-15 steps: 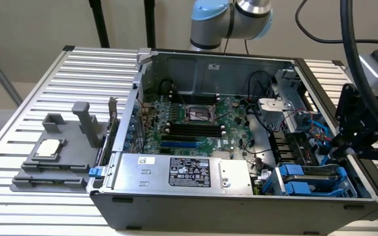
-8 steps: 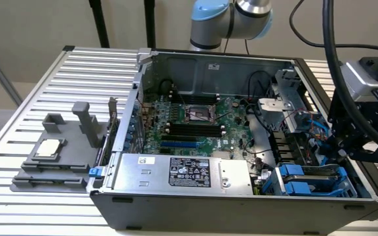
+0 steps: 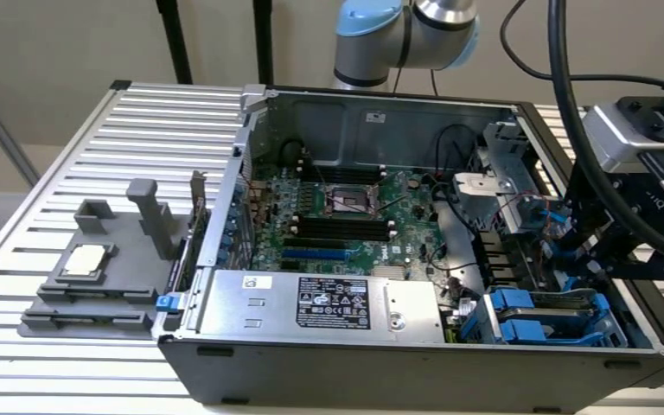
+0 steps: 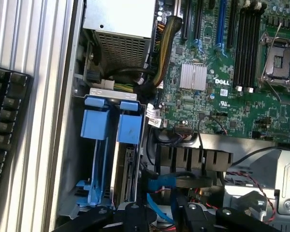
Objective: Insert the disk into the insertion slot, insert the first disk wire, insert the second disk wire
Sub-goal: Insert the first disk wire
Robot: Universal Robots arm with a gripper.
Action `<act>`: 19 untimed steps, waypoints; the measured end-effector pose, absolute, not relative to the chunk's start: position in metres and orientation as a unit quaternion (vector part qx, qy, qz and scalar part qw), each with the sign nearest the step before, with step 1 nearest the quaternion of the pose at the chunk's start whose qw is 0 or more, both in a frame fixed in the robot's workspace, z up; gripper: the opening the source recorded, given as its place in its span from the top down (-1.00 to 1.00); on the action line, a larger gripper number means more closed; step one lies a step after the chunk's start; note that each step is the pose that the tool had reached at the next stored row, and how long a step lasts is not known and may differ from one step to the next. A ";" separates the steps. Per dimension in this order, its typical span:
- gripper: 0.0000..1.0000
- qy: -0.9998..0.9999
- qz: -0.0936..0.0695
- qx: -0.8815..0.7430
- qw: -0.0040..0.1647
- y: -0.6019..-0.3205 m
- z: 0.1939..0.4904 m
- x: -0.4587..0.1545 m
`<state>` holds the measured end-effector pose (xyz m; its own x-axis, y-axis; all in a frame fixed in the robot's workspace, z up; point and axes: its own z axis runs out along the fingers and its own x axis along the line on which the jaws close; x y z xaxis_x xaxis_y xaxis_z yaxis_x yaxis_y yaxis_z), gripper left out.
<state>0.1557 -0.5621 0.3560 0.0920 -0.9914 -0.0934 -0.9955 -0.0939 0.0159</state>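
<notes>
On the exterior view's left, the ribbed grey metal surface (image 3: 79, 156) carries a grey plastic fixture (image 3: 136, 225) with upright posts, well apart from the work. Beside it stands the open dark grey computer case (image 3: 424, 363). Along the case's front wall lies the large grey power-supply box with its black label (image 3: 332, 303), and the green motherboard (image 3: 355, 225) lies flat behind that.

Further right, in the front corner of the case, is the insertion slot (image 3: 539, 324), a bay of the grey metal drive cage with bright blue rails and tabs. The silver-grey disk in its blue plastic frame (image 4: 127, 169) sits in this bay. In the wrist view its frame tab is about level with the blue tab next to it, so I judge the disk seated and the first step done.

At the exterior view's right, the black gripper (image 3: 580, 264) reaches down into the case just behind the cage. The wrist view puts it just beside the disk's connector end, with a flat blue data wire (image 4: 160, 182) running close in front of it. Whether the jaws are clenched on that wire or released I cannot tell.

The step in hand looks like the first disk wire. Nothing shows a plug on the disk's connector edge, so I take neither wire as attached.

This step seems to call for the plug to be square to the connector edge, turned the right way for its key, and pushed straight. The space is cramped. A black cable bundle (image 4: 135, 87) and thin red-and-black wires (image 4: 246, 179) lie near and could snag or push the plug off line.
</notes>
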 end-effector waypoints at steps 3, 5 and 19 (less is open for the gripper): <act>0.33 0.670 0.040 -0.741 0.025 -0.564 0.356 0.151; 0.33 0.670 0.040 -0.741 0.025 -0.566 0.357 0.151; 0.33 0.669 0.057 -0.740 0.023 -0.601 0.359 0.160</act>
